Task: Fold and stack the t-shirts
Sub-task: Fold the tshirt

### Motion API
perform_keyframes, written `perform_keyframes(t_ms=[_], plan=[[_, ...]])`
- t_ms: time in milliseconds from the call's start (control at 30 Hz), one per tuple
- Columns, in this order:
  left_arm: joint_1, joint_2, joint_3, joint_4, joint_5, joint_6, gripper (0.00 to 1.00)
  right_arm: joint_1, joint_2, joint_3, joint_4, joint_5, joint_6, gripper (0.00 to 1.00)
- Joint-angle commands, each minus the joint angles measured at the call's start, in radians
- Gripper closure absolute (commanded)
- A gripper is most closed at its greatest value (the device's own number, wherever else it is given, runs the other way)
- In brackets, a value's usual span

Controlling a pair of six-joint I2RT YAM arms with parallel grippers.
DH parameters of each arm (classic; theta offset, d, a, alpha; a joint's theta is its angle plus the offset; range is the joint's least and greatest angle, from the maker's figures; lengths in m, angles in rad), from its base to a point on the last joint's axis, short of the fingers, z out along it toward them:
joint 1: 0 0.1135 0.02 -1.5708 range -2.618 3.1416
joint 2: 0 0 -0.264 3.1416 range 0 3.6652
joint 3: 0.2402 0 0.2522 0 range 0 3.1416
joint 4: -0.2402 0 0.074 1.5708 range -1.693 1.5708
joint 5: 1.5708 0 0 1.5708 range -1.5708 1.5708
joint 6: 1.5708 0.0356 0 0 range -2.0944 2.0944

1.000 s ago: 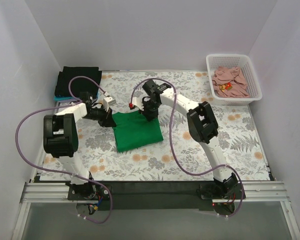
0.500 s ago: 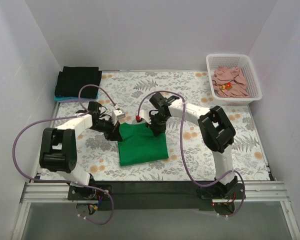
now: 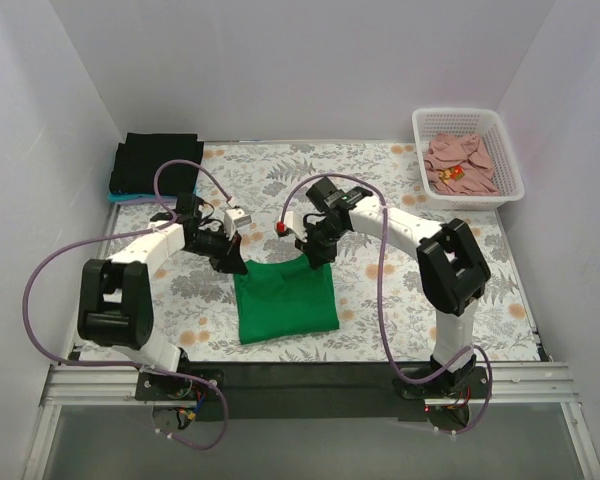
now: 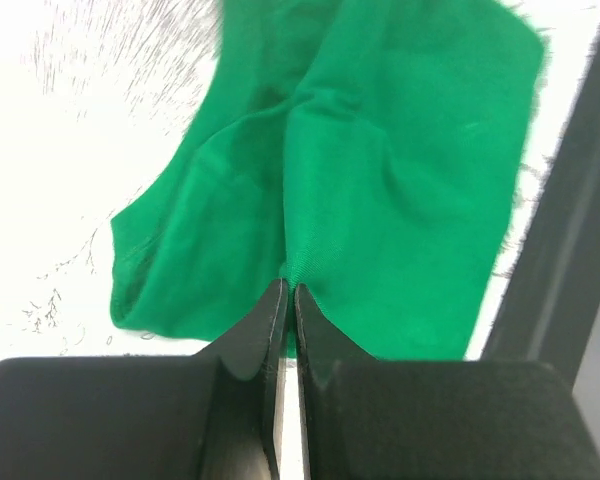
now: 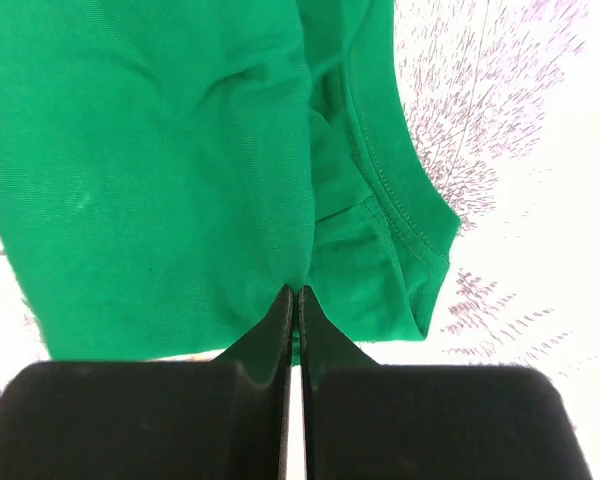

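Near the middle of the bench (image 3: pixel 410 310), a little toward the near edge: the green t-shirt (image 3: pixel 285 305), folded into a rough rectangle. Flat on the bench at its near part, with the far edge drawn into a shallow curve between two held corners. Pinched at the far left corner by the left hand (image 3: pixel 232 262) and at the far right corner by the right hand (image 3: pixel 317 258).

From the left wrist view: black fingers (image 4: pixel 245 345) pressed together on a small ridge of the green cloth, with almost no gap between them. Beyond the pinch, several soft layers of the shirt with wrinkles, and pale bench surface to the left of it.

From the right wrist view: fingers (image 5: pixel 265 335) likewise closed tight on a fold of the same shirt. Just right of the pinch, the stitched hem (image 5: pixel 400 195), curved and lying on the pale bench.

At the far left corner of the bench, well apart from the green shirt: folded black t-shirts (image 3: pixel 160 160) in a neat pile, with the edge of a light blue t-shirt (image 3: pixel 113 196) showing under them. Number of black shirts in the pile: impossible to tell.

At the far right corner: a white basket (image 3: pixel 510 152) with a crumpled pink t-shirt (image 3: pixel 460 160) inside, marked with a small red-yellow spot.
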Motion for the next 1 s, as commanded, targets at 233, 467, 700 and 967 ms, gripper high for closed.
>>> perform_keyframes(t_ms=[233, 467, 700, 967], plan=[[0.0, 0.138, -0.029, 0.173, -0.127, -0.046, 0.95, -0.004, 0.155, 0.021, -0.002, 0.0, -0.003, 0.99], [0.0, 0.096, -0.052, 0.133, -0.135, 0.037, 0.86, 0.004, 0.122, -0.024, -0.008, -0.04, 0.024, 0.99], [-0.01, -0.107, -0.129, 0.207, 0.088, 0.037, 0.33, 0.011, 0.042, -0.061, -0.006, -0.123, 0.129, 0.83], [-0.132, -0.08, -0.095, 0.324, 0.08, 0.035, 0.36, -0.151, 0.046, 0.112, -0.011, -0.273, 0.271, 0.53]])
